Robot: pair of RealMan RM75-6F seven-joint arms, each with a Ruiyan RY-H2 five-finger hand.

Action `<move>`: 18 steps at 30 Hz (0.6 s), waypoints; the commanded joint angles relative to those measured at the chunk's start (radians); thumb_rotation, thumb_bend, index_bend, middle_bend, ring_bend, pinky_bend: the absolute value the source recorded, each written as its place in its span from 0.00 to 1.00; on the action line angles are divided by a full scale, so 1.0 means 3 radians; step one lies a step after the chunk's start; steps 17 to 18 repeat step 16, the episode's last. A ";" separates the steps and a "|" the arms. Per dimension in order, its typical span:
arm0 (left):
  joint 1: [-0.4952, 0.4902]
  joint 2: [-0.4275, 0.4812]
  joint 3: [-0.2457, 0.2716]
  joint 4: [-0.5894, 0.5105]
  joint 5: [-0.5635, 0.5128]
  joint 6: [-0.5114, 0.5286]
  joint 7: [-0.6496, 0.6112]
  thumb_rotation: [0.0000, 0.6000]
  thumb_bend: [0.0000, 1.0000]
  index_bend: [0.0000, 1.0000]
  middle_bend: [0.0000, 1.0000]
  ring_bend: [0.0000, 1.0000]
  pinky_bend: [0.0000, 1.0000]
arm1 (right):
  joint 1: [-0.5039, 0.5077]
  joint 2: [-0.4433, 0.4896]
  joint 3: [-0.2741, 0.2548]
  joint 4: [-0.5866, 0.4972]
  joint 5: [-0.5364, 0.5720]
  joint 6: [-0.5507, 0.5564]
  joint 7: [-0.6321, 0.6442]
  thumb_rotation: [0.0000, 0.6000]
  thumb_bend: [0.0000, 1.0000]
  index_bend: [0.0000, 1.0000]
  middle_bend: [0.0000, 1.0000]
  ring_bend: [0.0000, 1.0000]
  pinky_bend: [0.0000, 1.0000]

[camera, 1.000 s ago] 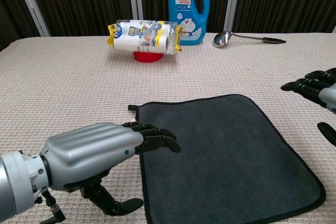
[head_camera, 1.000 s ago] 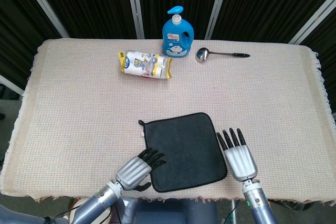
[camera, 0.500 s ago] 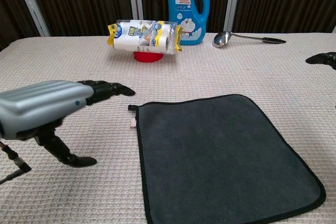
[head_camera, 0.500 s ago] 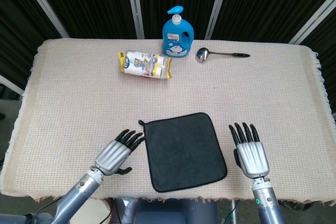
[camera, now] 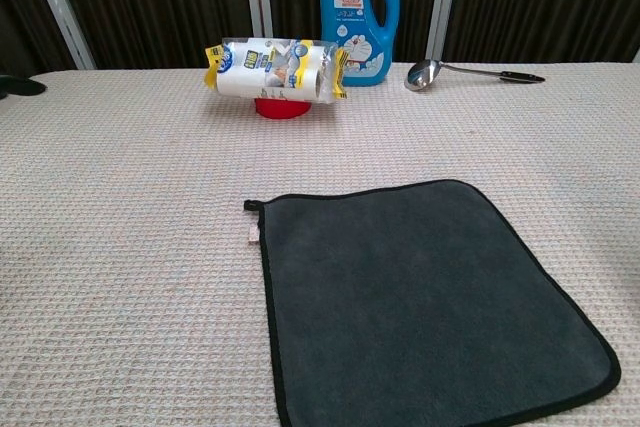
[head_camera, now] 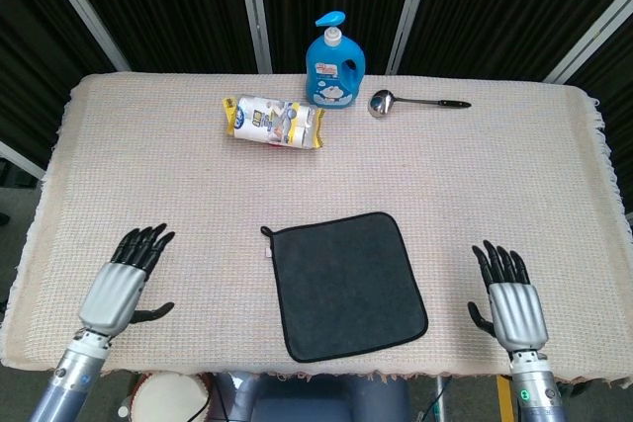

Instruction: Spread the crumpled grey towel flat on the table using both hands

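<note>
Towel (head_camera: 346, 284): flat, dark grey, near tabletop (head_camera: 148, 175) front edge | change: left hand (head_camera: 121, 284) and right hand (head_camera: 509, 301) moved outward, well apart from it | fingers: spread, holding nothing

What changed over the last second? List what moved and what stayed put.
The left hand, which rested its fingers on the grey towel's left edge, let go and swung out toward the table's left side. The right hand, beside the towel's right edge, drew away to the right. Both now hover open, apart from the towel. The towel stayed flat; the blue bottle, packet and ladle did not move.
</note>
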 commanded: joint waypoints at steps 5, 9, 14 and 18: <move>0.0430 0.0180 0.0188 0.0422 0.0212 0.0454 -0.0373 1.00 0.03 0.00 0.00 0.00 0.05 | -0.0264 0.0194 -0.0090 0.0089 -0.0188 0.0292 0.0438 1.00 0.35 0.00 0.00 0.00 0.06; 0.0596 0.0204 0.0232 0.0663 0.0243 0.0570 -0.0554 1.00 0.03 0.00 0.00 0.00 0.05 | -0.0346 0.0252 -0.0092 0.0148 -0.0246 0.0375 0.0648 1.00 0.35 0.00 0.00 0.00 0.06; 0.0711 0.0227 0.0192 0.0845 0.0205 0.0607 -0.0775 1.00 0.03 0.00 0.00 0.00 0.05 | -0.0388 0.0300 -0.0083 0.0186 -0.0277 0.0370 0.0759 1.00 0.35 0.00 0.00 0.00 0.06; 0.0718 0.0229 0.0155 0.0851 0.0206 0.0596 -0.0847 1.00 0.03 0.00 0.00 0.00 0.05 | -0.0398 0.0292 -0.0081 0.0212 -0.0282 0.0355 0.0763 1.00 0.36 0.00 0.00 0.00 0.06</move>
